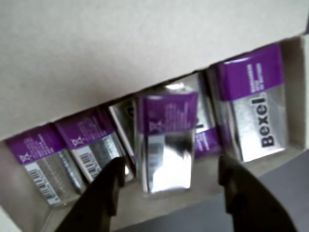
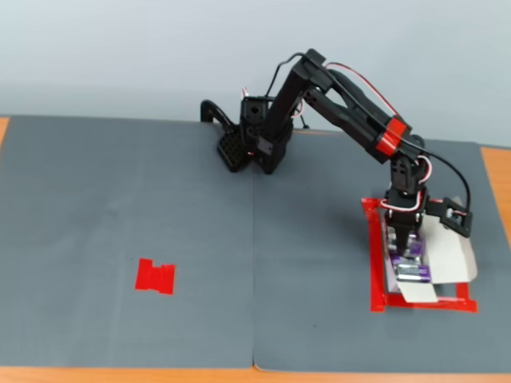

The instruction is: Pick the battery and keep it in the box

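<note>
The white box [image 1: 120, 48] lies open under my gripper [image 1: 169, 188], its long lid flap folded back. A battery [image 1: 166, 145], a silver pack with a purple band, rests tilted inside the box on top of other packs. My two dark fingers stand on either side of it with a gap on each side, so the gripper is open and holds nothing. In the fixed view the gripper [image 2: 406, 247] points down into the box [image 2: 451, 259] at the right, with purple packs [image 2: 411, 273] showing just below it.
Several more purple and silver packs lie in a row in the box [image 1: 91, 145], one marked "Bexel" [image 1: 256, 106]. A red tape rectangle [image 2: 374, 263] frames the box. A flat red tape patch [image 2: 156, 276] lies on the grey mat at the left. The arm base [image 2: 247, 144] stands at the back.
</note>
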Controlling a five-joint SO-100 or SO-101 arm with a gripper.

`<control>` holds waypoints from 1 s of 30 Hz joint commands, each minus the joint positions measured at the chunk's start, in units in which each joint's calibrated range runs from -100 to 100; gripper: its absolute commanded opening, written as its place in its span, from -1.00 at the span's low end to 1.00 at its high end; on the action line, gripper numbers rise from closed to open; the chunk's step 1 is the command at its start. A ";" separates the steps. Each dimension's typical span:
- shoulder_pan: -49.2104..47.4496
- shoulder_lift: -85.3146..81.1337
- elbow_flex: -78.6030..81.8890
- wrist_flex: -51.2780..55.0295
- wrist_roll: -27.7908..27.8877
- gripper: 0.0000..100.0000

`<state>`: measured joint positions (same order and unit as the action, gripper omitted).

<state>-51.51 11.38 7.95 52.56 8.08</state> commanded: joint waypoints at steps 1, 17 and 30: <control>0.52 -1.59 -0.12 0.13 -0.03 -0.50; 5.15 -13.29 0.51 0.31 -0.03 -0.52; 13.95 -31.27 12.81 0.31 -0.03 -0.96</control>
<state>-39.79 -14.44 19.62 52.73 8.08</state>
